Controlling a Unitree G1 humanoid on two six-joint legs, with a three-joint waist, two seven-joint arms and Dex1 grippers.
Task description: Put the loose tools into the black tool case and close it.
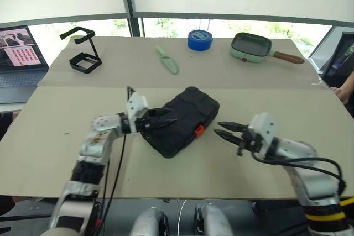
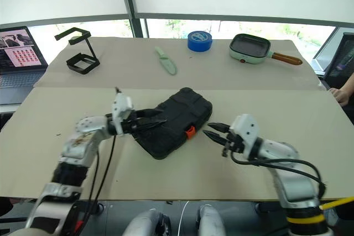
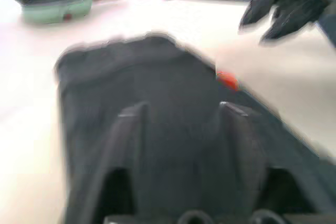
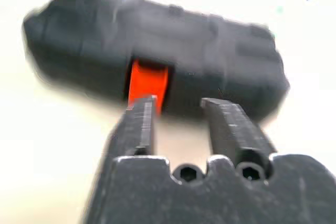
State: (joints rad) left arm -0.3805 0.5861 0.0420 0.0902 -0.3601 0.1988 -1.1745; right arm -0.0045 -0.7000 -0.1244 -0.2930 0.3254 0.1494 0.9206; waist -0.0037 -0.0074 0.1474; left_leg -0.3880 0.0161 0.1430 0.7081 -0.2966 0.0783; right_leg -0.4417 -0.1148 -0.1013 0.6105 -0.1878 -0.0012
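- We are viewing one black tool case (image 1: 182,120), lying shut and flat on the near table (image 1: 50,131), its orange latch (image 1: 199,131) facing the right gripper.
- We are judging it rigid, smooth-shelled and moderately light; gripping across its long edges looks safest.
- We are seeing the left gripper (image 1: 166,121) spread over the case's left end, pinching nothing.
- We are seeing the right gripper (image 1: 225,130) spread just beside the latch, empty.
- Beyond the case we are counting one green sheathed tool (image 1: 167,60), one blue tape roll (image 1: 199,40), one pan (image 1: 251,47), one wire stand (image 1: 84,51).
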